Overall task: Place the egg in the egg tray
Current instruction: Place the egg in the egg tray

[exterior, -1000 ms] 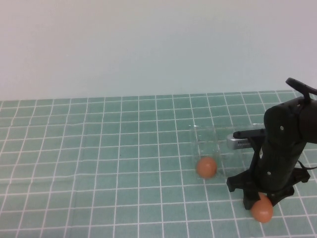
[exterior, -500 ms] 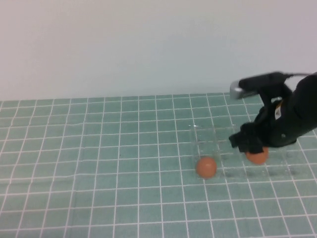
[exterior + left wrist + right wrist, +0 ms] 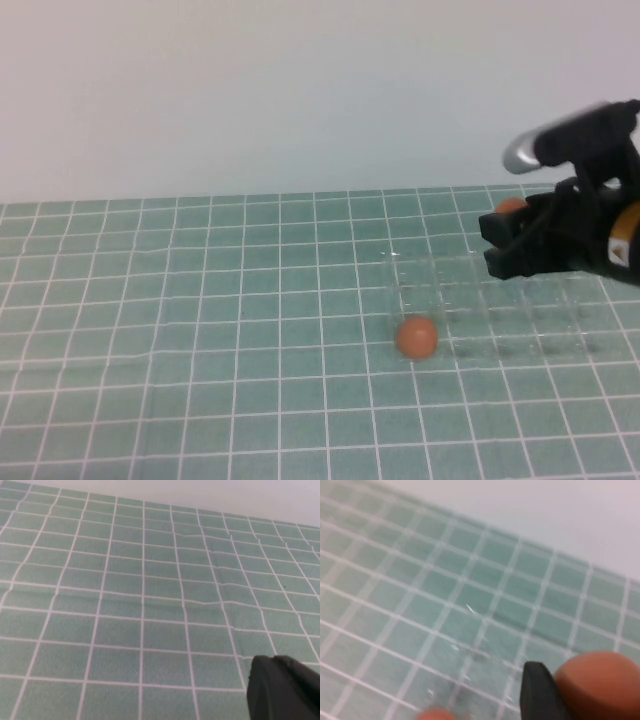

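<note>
My right gripper [image 3: 506, 242] is shut on an orange-brown egg [image 3: 512, 206] and holds it in the air above the far right part of the clear egg tray [image 3: 500, 300]. In the right wrist view the egg [image 3: 600, 682] sits against one dark finger [image 3: 540, 692], with the tray's glints [image 3: 469, 609] on the mat below. A second, like egg [image 3: 416, 337] rests in the tray's near left corner cup; it also shows in the right wrist view [image 3: 436, 714]. My left gripper [image 3: 282, 690] is out of the high view and hangs over bare mat.
A green mat with a white grid [image 3: 200, 300] covers the table. A plain pale wall [image 3: 300, 90] stands behind it. The tray is nearly invisible but for faint cup outlines.
My right gripper has lifted the egg from the mat at the near right, carried it up and back, and now holds it higher over the tray's far right side.
</note>
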Controlling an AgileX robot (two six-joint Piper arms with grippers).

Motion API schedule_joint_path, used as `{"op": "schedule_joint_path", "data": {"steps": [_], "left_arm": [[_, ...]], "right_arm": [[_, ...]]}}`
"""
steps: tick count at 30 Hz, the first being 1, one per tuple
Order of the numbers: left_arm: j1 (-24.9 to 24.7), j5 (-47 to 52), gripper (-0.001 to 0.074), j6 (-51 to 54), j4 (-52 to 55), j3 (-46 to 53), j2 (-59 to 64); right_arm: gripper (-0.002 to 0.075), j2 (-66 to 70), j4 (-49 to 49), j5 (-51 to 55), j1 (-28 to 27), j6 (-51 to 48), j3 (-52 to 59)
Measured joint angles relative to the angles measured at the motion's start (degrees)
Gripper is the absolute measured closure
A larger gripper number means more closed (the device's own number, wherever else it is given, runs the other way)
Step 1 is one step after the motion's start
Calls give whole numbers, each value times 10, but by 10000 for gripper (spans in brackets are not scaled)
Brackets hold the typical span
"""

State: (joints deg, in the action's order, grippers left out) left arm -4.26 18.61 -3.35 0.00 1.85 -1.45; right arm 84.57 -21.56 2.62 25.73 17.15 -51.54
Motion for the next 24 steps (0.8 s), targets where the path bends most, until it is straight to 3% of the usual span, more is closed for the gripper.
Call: {"op": "schedule_joint_path", "data": {"steps": [11,19,24], "left_arm": [[0,0,736,0,0,0,0],[0,0,736,0,0,0,0],[0,0,736,0,0,0,0]], "right_arm": [[378,-16,97,-379,-26,-117,211],[378,91,39,-539,-26,-156,229],[378,165,57,-593,-26,-161,229]]}}
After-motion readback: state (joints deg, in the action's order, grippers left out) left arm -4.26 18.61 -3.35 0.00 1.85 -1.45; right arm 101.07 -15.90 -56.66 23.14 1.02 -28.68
